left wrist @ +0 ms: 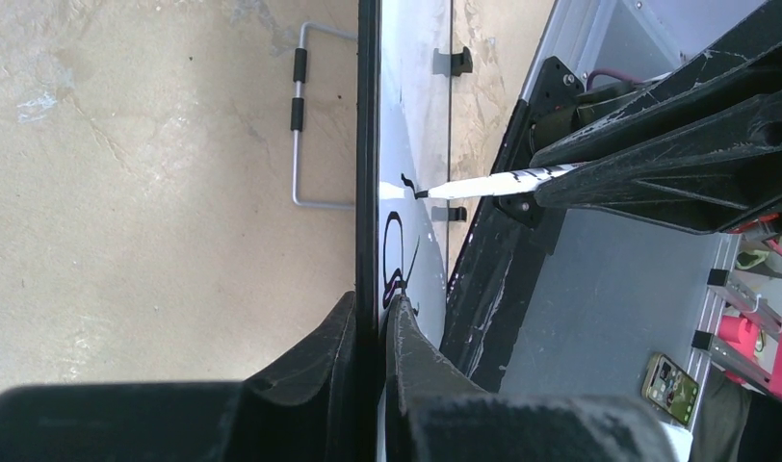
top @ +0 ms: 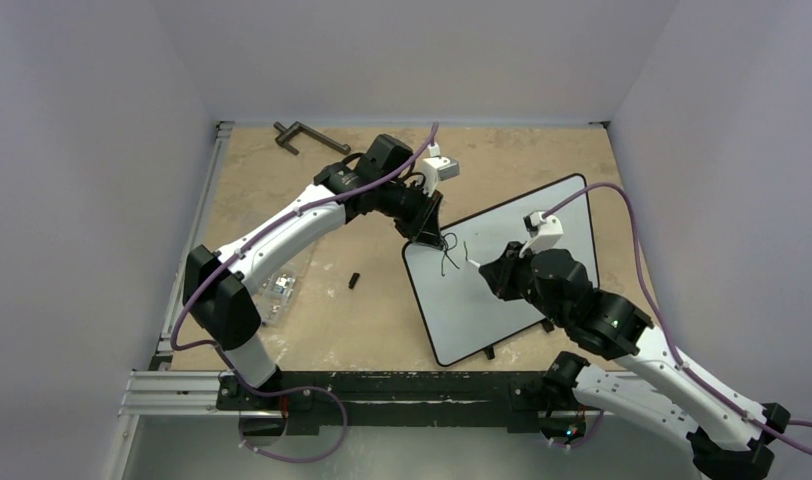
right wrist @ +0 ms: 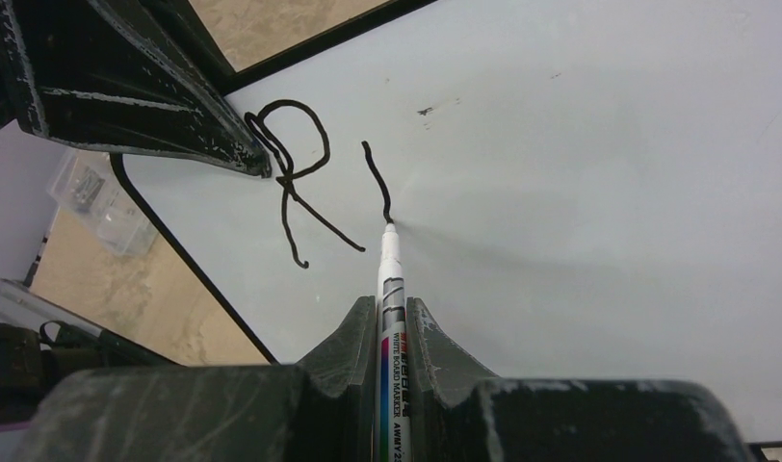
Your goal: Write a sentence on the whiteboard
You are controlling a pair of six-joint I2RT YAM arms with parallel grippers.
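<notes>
The whiteboard (top: pixel 462 310) sits right of centre on the surface (top: pixel 362 330), turned at an angle. Its far-left corner is pinched by the left end effector (top: pixel 429 228); the wrist view shows both fingers (left wrist: pixel 320 356) closed narrow on the black rim. The right end effector (right wrist: pixel 391 306) is clamped on a marker (right wrist: pixel 390 274), tip touching the board at the foot of a short 2nd stroke. The sentence (right wrist: pixel 293 168) so far = one loopy "R" + that stroke, so v. early; most words not yet written.

Risks, as I judge them:
- Left grip is on the rim only, near one corner. Pen pressure far from that corner could pivot or flex the board → wobbly letters, or the rim slips out.
- The marker has a long free tip. Too much down-force could push it back thru the fingers or tilt it; too little → skipped ink.
- The "R" lies right beside a left finger. Nxt letters need to head away across the board, or the arms crowd each other.
- Board is angled to the arm + letters are already large, so lines may drift and run off the edge before the sentence fits.
</notes>
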